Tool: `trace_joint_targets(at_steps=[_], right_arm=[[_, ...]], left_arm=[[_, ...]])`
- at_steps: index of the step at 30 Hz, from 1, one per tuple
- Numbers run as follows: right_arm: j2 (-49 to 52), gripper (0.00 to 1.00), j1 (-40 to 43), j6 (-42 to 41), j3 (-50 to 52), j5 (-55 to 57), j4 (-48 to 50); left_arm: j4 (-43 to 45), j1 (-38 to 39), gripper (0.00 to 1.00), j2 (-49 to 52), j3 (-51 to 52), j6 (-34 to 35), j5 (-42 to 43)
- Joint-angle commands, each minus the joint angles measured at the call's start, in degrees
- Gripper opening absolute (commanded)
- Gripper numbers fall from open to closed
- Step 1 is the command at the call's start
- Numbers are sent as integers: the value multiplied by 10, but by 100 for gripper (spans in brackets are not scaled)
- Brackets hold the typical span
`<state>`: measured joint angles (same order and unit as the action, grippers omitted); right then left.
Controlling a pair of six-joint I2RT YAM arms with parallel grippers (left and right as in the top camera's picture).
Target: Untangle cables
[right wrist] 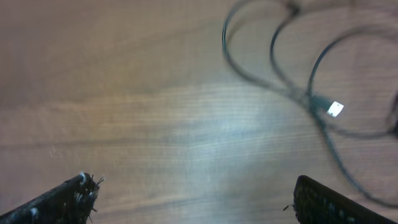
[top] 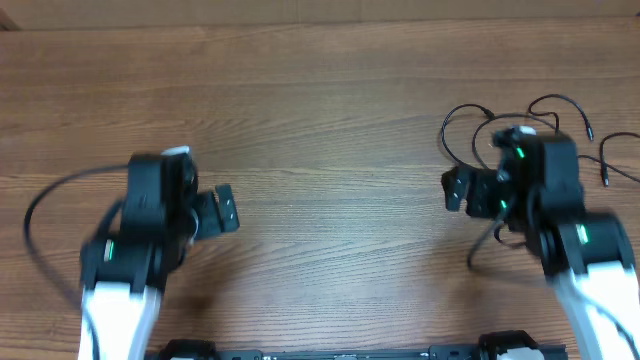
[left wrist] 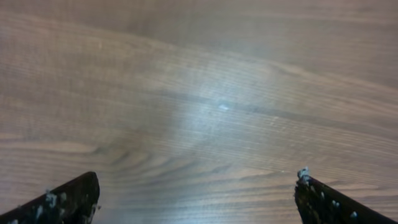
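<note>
Left gripper (top: 226, 210) and right gripper (top: 456, 190) face inward, fingers spread.
Cables (right wrist: 309, 98) at 2 o'clock; silver plug (right wrist: 335, 109) shows only in right wrist.

Both arms are wearing black housings up top and white shells lower down, the left arm (top: 140, 230) and the right arm (top: 565, 215) each glowing with small green lights. A thick black cable (top: 29, 215) is looping off the left one. The left gripper (top: 224, 210) and right gripper (top: 456, 190) are showing black, their fingertips (left wrist: 68, 199) speckled whitish.
</note>
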<state>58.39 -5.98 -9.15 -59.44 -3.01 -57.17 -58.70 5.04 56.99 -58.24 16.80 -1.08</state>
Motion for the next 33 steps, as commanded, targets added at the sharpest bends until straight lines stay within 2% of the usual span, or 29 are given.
trace_joint_targets(at_steps=[1, 4, 8, 17, 33], right_arm=[[-109, 100, 2, -9, 34, 34, 13], [-161, 100, 2, -9, 36, 34, 16], [-190, 100, 2, -9, 36, 34, 5], [-184, 100, 2, -9, 36, 34, -3], [-206, 100, 2, -2, 39, 40, -4]], left_arm=[[57, -2, 100, -128, 70, 0, 4], [80, -2, 100, -193, 99, -1, 5], [61, -2, 100, -229, 103, -1, 5], [17, -2, 100, -226, 103, -1, 5], [17, -2, 100, -226, 103, -1, 5]])
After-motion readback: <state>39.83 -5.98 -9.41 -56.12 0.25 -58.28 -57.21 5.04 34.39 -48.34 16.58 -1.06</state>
